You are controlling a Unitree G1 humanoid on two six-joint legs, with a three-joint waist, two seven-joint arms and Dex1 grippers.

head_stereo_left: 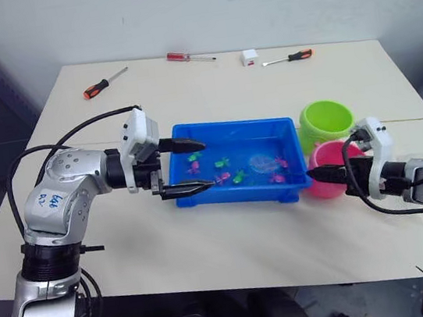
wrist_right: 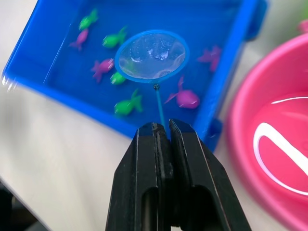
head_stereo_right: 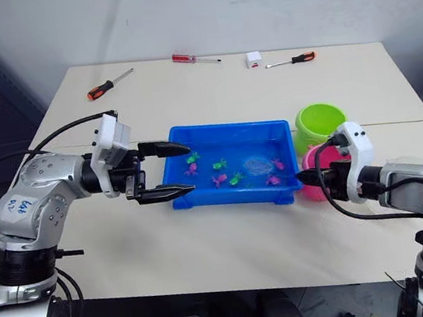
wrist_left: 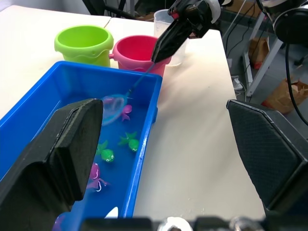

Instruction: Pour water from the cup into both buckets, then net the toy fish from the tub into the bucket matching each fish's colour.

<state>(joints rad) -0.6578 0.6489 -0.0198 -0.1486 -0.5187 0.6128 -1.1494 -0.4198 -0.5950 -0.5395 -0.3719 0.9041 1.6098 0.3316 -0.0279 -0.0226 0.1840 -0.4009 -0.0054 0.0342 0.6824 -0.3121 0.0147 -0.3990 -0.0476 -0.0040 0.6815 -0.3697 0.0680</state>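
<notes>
From the head view, the right gripper (head_stereo_left: pixel 338 174), clenched on the net (wrist_right: pixel 152 54), reaches toward nine o'clock over the tub (head_stereo_left: pixel 284 127); its wrist view shows the hoop among toy fish (wrist_right: pixel 186 98); left gripper (head_stereo_left: pixel 183 167) released

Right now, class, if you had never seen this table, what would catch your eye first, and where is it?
The bright blue tub at the table's centre, dotted with green and pink toy fish. The right gripper has its jaws shut on the net, whose hoop sits over the fish. To the tub's right stand the lime green bucket and, nearer the robot, the pink bucket; the left gripper spreads wide at the tub's left end.
</notes>
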